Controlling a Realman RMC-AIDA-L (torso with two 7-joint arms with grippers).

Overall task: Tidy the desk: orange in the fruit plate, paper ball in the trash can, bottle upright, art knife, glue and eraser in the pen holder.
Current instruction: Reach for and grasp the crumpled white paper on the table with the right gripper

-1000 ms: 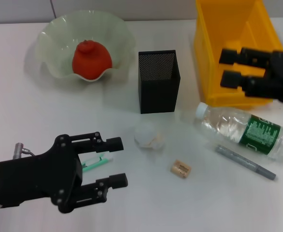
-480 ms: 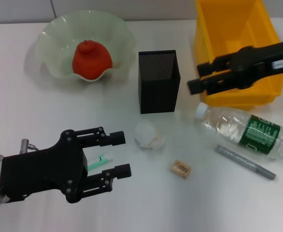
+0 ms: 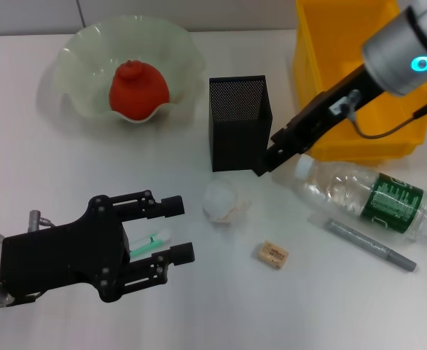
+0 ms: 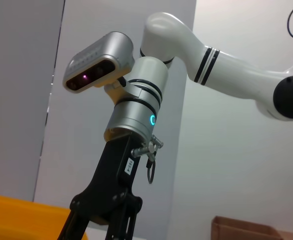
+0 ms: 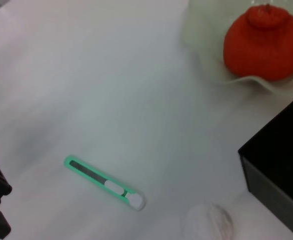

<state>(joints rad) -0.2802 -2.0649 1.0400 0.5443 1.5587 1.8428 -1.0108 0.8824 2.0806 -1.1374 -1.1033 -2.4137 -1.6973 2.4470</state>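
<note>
We hold our left hand (image 3: 173,230) spread high above the table, fingers pointing level. Our right hand (image 3: 266,165) reaches low between the pen holder and the lying bottle (image 3: 366,193); its fingers are partly open. The white tabletop (image 3: 46,171) is smooth and matte.

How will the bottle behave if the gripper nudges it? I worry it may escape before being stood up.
The bottle lies on its side and looks round, so it would probably roll across the table. It appears clear and nearly empty, likely light, so the right gripper by its cap could easily shove it. Its thin plastic may dent under a firm squeeze.
</note>
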